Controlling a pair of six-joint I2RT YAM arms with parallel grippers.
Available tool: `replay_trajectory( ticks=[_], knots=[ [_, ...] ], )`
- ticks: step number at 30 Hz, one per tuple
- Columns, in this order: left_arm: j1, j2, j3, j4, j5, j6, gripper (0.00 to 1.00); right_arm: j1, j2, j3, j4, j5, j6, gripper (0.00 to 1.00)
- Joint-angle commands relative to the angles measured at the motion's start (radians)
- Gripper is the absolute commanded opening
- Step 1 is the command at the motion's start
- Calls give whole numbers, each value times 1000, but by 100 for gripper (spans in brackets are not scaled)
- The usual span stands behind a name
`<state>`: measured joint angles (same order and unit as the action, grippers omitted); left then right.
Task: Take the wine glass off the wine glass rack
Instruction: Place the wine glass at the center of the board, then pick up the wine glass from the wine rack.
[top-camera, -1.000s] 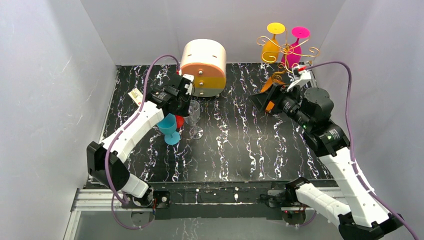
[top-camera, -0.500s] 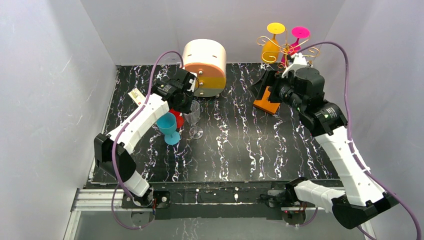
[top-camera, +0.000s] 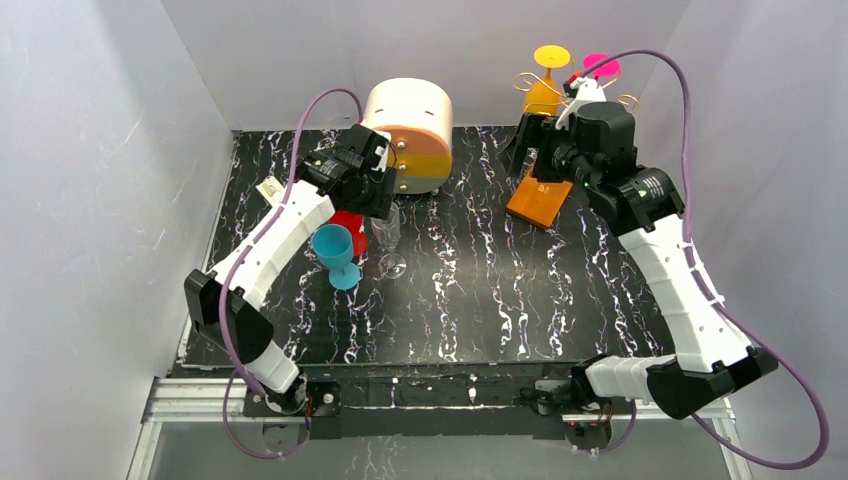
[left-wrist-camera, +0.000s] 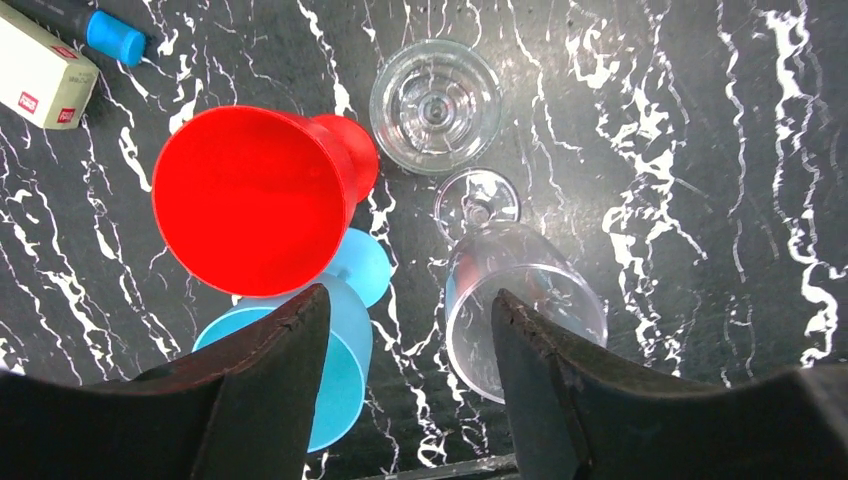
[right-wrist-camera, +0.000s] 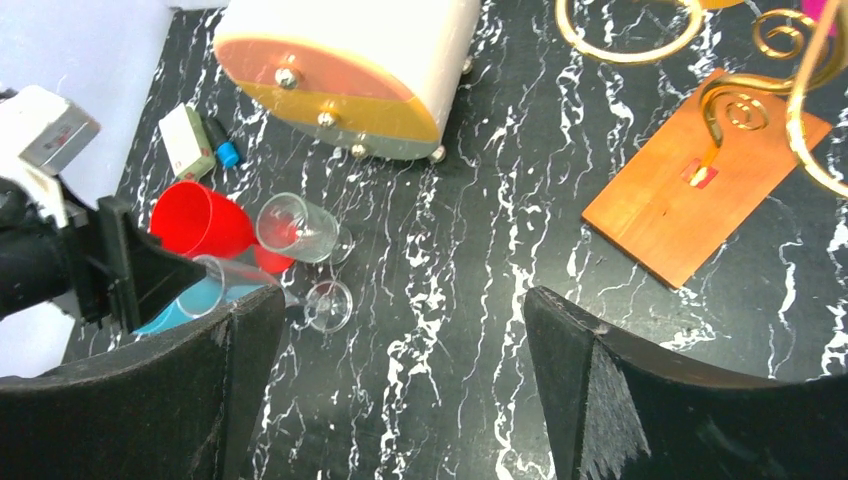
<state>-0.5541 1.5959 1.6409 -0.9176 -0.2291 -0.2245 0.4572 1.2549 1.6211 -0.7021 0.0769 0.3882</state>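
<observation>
Glasses crowd the black marble-patterned tabletop (top-camera: 480, 300) left of centre and are the objects nearest the arm bases. A blue wine glass (top-camera: 334, 247) stands closest, a red wine glass (top-camera: 349, 222) is just behind it, and two clear wine glasses stand to their right. Directly over this cluster hovers the left gripper (left-wrist-camera: 408, 298), its pincer moderately wide with nothing between the fingers (left-wrist-camera: 262, 390). In the wrist view bare tabletop shows in the gap. The bowl of one clear glass (left-wrist-camera: 522, 305) sits under the right-hand finger, and the second clear glass (left-wrist-camera: 437, 104) stands upright beyond it. Past the red glass, near the table's left edge, lie a small white box (left-wrist-camera: 40, 75) and a blue-capped item (left-wrist-camera: 112, 36). Farther back sits a round cream-and-orange drawer box (top-camera: 407, 135) with small knobs on its face. At the far right the right gripper (right-wrist-camera: 400, 300) is raised, its pincer spread wide and holding nothing, looking down over the table just in front of the wine glass rack (top-camera: 540, 203). The rack's orange-brown wooden base lies at the table's far right, and its gold scroll arms rise above it. A yellow wine glass (top-camera: 542, 98) hangs upside down from the rack. A pink wine glass (top-camera: 603, 66) beside it is partly hidden by the right arm.
</observation>
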Motion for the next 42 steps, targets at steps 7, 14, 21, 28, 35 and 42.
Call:
replay_trajectory(
  ticks=[7, 14, 21, 28, 35, 42],
  knots=[
    [-3, -83, 100, -37, 13, -20, 66, -93, 90, 245, -54, 86, -77, 98],
    [-1, -191, 63, 56, 96, -41, 77, -228, 214, 427, -55, 58, -100, 96],
    [-1, -281, -7, 133, 168, -76, 81, -362, 321, 505, -62, -53, -62, 95],
    [-1, -321, -28, 182, 244, -76, 83, -439, 389, 573, -67, -70, -82, 88],
    [-1, -350, -56, 232, 304, -93, 86, -477, 457, 611, -8, -82, -49, 87],
    [-1, -367, -80, 245, 310, -96, 90, -483, 542, 661, 52, 10, -58, 83]
  ],
)
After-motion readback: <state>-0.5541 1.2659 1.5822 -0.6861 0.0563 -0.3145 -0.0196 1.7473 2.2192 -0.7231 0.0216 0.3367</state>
